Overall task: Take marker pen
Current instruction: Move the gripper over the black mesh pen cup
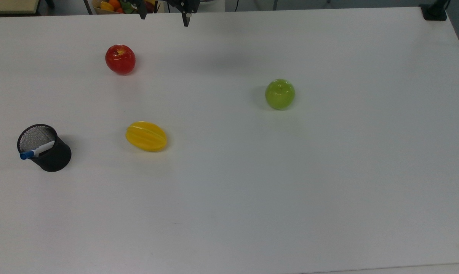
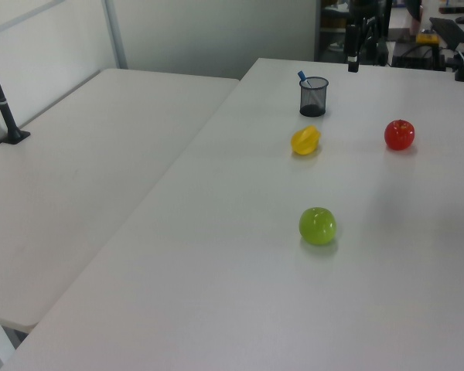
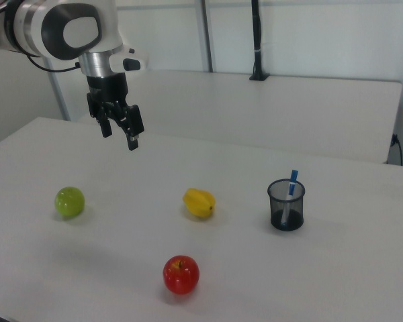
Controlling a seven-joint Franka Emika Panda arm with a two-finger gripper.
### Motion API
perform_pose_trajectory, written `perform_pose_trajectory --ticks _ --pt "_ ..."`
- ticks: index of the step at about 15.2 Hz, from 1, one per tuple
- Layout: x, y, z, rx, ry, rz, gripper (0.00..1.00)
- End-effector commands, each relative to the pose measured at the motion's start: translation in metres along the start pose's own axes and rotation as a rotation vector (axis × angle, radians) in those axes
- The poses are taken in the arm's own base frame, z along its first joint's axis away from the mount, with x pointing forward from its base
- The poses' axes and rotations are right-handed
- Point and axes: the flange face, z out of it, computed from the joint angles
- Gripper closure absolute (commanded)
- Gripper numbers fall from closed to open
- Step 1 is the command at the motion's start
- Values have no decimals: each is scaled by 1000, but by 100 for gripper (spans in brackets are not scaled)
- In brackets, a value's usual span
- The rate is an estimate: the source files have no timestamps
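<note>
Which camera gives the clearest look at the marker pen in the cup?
The top view: the marker pen leans in the black mesh cup, white barrel and blue cap visible. The right view shows it upright; the left view just the blue tip.

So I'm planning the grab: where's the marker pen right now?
The marker pen stands tilted in the black mesh cup at the top view's left, its blue cap poking over the rim; the yellow fruit is the nearest neighbour.

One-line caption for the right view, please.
Open tool above table; marker pen stands in black mesh cup.
</note>
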Motion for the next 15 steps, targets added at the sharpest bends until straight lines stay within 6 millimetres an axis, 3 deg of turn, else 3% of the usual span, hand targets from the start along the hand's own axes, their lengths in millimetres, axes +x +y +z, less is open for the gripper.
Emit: perform_pose_trajectory --ticks 1,9,12,15 --pt "-7 3 -2 -20 -13 7 0" --pt "1 9 -7 -14 28 13 0" --pt "21 38 -9 2 107 70 0" --pt "53 80 2 12 233 147 0"
